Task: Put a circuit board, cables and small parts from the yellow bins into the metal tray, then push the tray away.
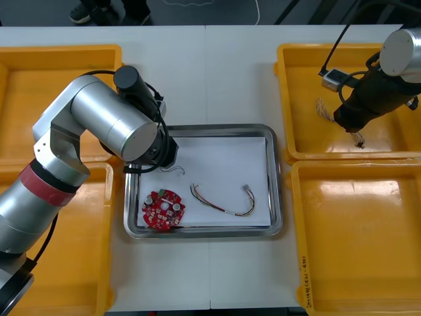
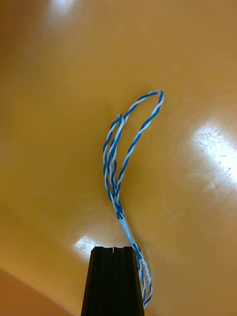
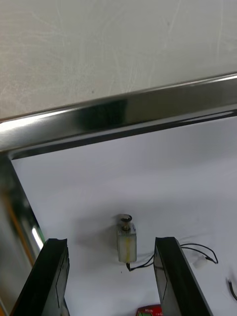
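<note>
Cable (image 2: 118, 163), blue-white, lay unheld beside my shut right pincer (image 2: 113, 252) in the two-o'clock yellow bin (image 1: 302, 99). I judged a straight lift best, clearing its wall. My left pincer (image 3: 111, 241) gaped at the tray (image 1: 197, 128)'s ten o'clock.

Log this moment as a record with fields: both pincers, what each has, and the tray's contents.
left pincer: open, low over the metal tray, near a corner of its white lining
between its fingers: small metal part with thin black wires, lying loose
right pincer: shut on nothing, beside twisted blue and white cable, over the far right yellow bin
tray contents: round red circuit board, red and yellow cable, small metal part
</note>
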### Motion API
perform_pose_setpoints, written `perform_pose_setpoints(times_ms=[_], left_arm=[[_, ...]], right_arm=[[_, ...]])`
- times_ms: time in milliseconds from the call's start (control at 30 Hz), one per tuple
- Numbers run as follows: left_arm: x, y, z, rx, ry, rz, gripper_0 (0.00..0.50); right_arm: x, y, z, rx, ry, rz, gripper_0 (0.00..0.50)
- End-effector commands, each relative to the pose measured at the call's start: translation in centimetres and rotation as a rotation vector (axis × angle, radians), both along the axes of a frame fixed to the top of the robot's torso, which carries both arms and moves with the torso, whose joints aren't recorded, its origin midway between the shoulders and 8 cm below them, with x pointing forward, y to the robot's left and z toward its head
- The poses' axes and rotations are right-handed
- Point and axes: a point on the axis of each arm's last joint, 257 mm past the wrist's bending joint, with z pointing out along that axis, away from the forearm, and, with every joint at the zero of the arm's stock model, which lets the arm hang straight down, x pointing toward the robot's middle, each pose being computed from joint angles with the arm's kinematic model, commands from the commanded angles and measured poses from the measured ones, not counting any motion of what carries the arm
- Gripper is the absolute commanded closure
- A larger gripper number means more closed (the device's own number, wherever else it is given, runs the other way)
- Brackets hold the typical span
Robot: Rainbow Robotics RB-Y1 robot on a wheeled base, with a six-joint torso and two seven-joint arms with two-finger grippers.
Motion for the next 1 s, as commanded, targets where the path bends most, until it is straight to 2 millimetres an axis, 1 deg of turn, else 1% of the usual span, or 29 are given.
perform_pose_setpoints(times_ms=[33, 67, 133, 167, 200, 233, 267, 300, 467, 500, 567, 600, 667, 767, 867, 1000], left_arm=[[-0.2, -1.1, 3.9, -0.014, -0.039, -0.017, 0.000], [-0.4, -1.0, 4.6, -0.014, -0.032, -0.014, 0.000], [-0.8, -0.6, 6.0, -0.007, -0.018, -0.005, 0.000], [-0.8, -0.4, 6.4, -0.005, -0.013, -0.002, 0.000], [-1.1, -0.2, 7.1, 0.001, -0.004, 0.001, 0.000], [-1.2, 0.0, 7.9, 0.004, 0.000, 0.003, 0.000], [-1.3, 0.1, 8.2, 0.008, 0.005, 0.005, 0.000], [-1.4, 0.3, 9.0, 0.006, 0.008, 0.009, 0.000], [-0.3, -0.4, 13.3, -0.054, -0.055, -0.005, 0.000], [-0.2, -0.4, 13.7, -0.061, -0.059, -0.007, 0.000], [0.2, -0.3, 15.3, -0.078, -0.078, -0.011, 0.000], [0.2, -0.3, 15.7, -0.083, -0.082, -0.013, 0.000], [0.5, 0.2, 17.1, -0.102, -0.096, -0.008, 0.000], [0.8, 1.2, 18.7, -0.116, -0.116, 0.004, 0.000], [1.1, 2.3, 20.0, -0.112, -0.135, 0.014, 0.000], [1.2, 3.5, 21.4, -0.106, -0.145, 0.018, 0.000]], right_arm=[[1.7, 1.2, 4.7, 0.041, -0.061, -0.020, 0.500], [1.8, 1.2, 4.7, 0.039, -0.063, -0.015, 0.499], [2.0, 1.3, 4.8, 0.037, -0.075, -0.005, 0.150], [2.1, 1.2, 4.9, 0.034, -0.077, -0.004, 0.112], [2.1, 1.1, 4.9, 0.028, -0.081, -0.002, 0.035], [2.2, 1.0, 4.9, 0.022, -0.083, 0.004, 0.000], [2.2, 1.0, 4.9, 0.021, -0.084, 0.006, 0.000], [2.1, 1.0, 4.8, 0.015, -0.082, 0.013, 0.000], [2.7, 0.7, 4.9, -0.029, -0.112, 0.083, 0.000], [2.7, 0.6, 4.9, -0.030, -0.114, 0.085, 0.000], [2.8, 0.4, 4.4, -0.033, -0.118, 0.084, 0.000], [2.7, 0.4, 4.2, -0.033, -0.117, 0.085, 0.000], [2.8, 0.4, 3.9, -0.035, -0.125, 0.090, 0.000], [2.8, 0.3, 3.4, -0.044, -0.122, 0.096, 0.000], [2.5, 0.4, 2.6, -0.056, -0.111, 0.107, 0.000], [2.7, 0.6, 1.9, -0.071, -0.119, 0.119, 0.000]])
